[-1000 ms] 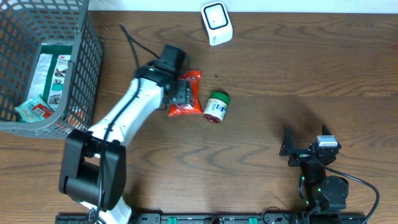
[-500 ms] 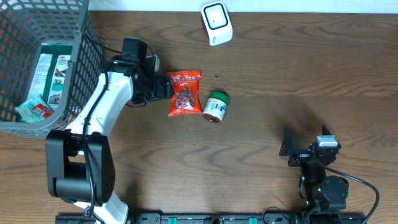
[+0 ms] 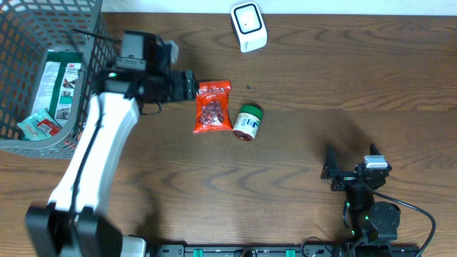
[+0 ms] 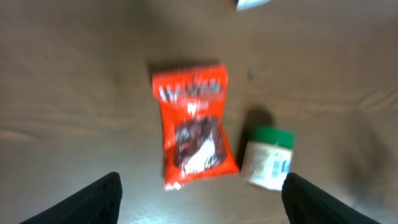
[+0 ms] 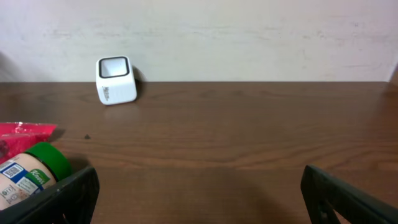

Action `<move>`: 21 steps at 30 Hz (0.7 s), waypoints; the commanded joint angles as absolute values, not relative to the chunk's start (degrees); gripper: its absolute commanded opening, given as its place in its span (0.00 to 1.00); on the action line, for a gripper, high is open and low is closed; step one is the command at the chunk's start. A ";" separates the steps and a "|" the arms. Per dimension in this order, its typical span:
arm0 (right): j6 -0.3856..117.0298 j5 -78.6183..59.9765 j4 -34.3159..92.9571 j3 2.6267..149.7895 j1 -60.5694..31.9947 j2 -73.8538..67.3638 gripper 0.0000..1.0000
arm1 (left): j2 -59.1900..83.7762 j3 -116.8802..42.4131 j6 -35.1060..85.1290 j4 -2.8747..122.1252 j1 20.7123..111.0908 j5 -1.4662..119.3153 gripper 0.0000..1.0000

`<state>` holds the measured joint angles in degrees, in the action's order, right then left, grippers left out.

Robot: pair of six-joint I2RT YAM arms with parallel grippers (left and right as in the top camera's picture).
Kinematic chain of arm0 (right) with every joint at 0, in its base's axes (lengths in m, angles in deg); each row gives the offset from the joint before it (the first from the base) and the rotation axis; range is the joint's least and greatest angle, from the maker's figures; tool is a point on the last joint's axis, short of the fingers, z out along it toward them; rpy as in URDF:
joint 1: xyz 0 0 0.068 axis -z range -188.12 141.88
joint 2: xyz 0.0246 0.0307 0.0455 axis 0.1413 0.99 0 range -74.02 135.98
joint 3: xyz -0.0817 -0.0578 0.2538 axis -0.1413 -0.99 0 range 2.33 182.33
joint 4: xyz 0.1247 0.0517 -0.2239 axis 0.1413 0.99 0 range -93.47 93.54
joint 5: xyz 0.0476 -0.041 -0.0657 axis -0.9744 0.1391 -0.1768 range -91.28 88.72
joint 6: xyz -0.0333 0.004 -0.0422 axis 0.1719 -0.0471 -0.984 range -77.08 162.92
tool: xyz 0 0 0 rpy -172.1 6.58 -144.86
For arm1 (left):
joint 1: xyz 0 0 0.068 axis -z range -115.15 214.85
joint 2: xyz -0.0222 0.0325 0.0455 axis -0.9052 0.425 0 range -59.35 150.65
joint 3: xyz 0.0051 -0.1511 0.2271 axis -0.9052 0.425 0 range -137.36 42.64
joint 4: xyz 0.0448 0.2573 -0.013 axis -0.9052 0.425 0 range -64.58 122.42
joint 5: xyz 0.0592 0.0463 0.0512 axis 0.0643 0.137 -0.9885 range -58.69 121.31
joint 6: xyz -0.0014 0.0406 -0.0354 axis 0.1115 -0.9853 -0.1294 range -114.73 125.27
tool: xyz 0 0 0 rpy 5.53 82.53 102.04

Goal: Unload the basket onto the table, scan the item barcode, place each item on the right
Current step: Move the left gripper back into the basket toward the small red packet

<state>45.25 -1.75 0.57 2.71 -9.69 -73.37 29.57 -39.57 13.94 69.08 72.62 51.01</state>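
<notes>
The dark brown wooden desk (image 3: 321, 78) carries everything. The left pincer (image 3: 190, 84) is spread wide and holds nothing. The red plastic snack bag (image 3: 212, 107) lies flat well below its tips, with the long axis crosswise to them and the label upward. A second ago the pincer stood over the bag; now it is drawn back.

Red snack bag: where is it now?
Overhead view, left of centre: the red snack bag lies flat, green-lidded jar beside it on the right, open left gripper to its left.
</notes>
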 commanded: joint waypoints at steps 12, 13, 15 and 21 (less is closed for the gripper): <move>44.99 -1.79 0.74 2.63 -9.45 -73.64 0.99 | 21.55 -61.95 12.13 80.03 69.43 36.37 0.82; 44.99 -1.79 0.74 2.63 -9.45 -73.64 0.99 | 21.55 -63.29 12.13 80.40 68.62 36.37 0.82; 44.99 -1.79 0.74 2.63 -9.45 -73.64 0.99 | 21.55 -65.49 12.15 80.95 66.63 36.39 0.82; 44.99 -1.79 0.74 2.63 -9.45 -73.64 0.99 | 21.55 -68.03 12.15 81.30 60.14 36.39 0.82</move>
